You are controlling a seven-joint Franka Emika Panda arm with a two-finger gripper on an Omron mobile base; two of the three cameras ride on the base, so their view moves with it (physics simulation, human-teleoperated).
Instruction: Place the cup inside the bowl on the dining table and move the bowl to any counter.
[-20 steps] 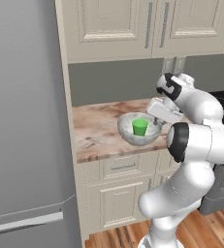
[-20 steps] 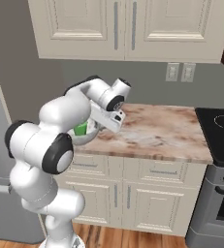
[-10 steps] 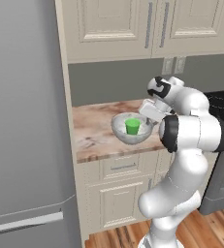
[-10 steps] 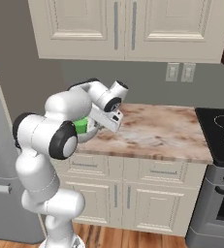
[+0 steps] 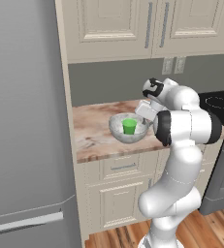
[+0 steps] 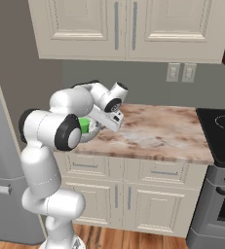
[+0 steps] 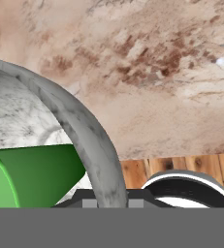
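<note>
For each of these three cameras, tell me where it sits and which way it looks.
Left base view: behind the arm's left, facing the counter; arm at lower right.
Right base view: behind its right, same counter; arm at lower left.
Hand view: on the hand, looking along the bowl rim.
Both base views share the cup in the bowl.

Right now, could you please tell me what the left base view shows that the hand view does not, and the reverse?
Left base view alone: the whole bowl from outside, over the counter near its front edge, with the refrigerator to the left and the stove to the right.

Hand view alone: the hand closed over the bowl's rim, with a strip of wooden floor past the counter's front edge.

Both: the green cup inside the bowl, and the veined marble top beneath.
</note>
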